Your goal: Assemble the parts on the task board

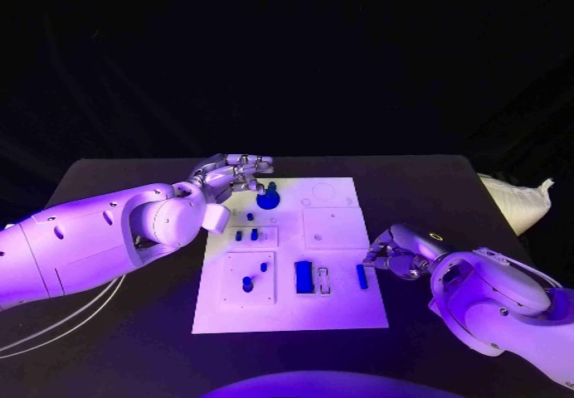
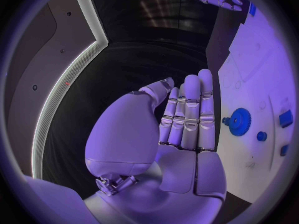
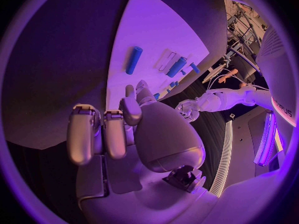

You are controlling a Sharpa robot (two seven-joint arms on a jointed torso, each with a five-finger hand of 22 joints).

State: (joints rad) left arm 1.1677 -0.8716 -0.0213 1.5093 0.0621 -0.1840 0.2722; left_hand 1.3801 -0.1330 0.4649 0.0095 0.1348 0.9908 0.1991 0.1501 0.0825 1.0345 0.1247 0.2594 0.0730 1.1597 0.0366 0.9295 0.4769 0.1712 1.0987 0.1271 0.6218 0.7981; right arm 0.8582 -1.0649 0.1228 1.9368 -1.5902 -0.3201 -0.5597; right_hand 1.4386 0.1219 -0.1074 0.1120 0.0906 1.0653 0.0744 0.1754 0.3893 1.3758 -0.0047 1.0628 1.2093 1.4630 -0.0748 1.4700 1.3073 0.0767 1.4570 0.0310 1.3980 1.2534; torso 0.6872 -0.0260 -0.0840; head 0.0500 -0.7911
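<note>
The white task board [image 1: 341,311] lies mid-table. A blue gear [image 1: 268,200] sits near its far left corner, and my left hand [image 1: 233,176] hovers just beside it, fingers straight and together, holding nothing; the left wrist view shows the left hand [image 2: 187,119] with the gear [image 2: 239,121] off its fingertips. Small blue pieces [image 1: 246,235], a peg [image 1: 263,267], a blue block [image 1: 304,276] and a blue bar [image 1: 362,276] are on the board. My right hand [image 1: 395,253] hovers at the board's right edge by the bar, fingers curled in on nothing; the right wrist view shows the right hand [image 3: 118,129] near the bar [image 3: 134,59].
A white bag [image 1: 517,201] lies at the table's far right. Pale cables [image 1: 48,332] hang off the left side under my left arm. The black table [image 1: 119,191] surrounds the board on all sides.
</note>
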